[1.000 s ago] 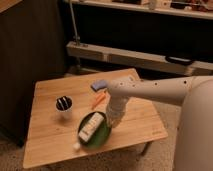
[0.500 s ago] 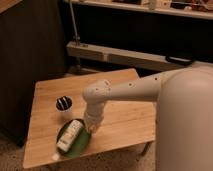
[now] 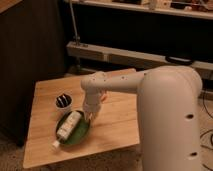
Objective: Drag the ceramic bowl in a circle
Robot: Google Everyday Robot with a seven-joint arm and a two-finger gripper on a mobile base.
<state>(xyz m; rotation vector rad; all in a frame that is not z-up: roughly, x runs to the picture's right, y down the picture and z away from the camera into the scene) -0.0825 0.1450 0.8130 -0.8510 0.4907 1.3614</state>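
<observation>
The ceramic bowl [image 3: 81,133], a wide, shallow green dish, sits on the front left part of the wooden table [image 3: 115,125]. A white bottle [image 3: 67,127] lies in it, its cap end sticking out over the front-left rim. My gripper [image 3: 90,116] reaches down from the white arm [image 3: 117,82] onto the bowl's right rim and is shut on it. The fingertips show below the wrist.
A small white cup [image 3: 63,101] with a dark inside stands just behind the bowl, close to its far rim. An orange object [image 3: 104,97] lies partly hidden behind the arm. A dark cabinet [image 3: 30,60] stands to the left, and metal shelving [image 3: 130,52] runs behind the table.
The bowl and bottle have slid from the table's middle front to the left, then slightly back toward the cup. My gripper moved with the rim, and the arm swung left.
</observation>
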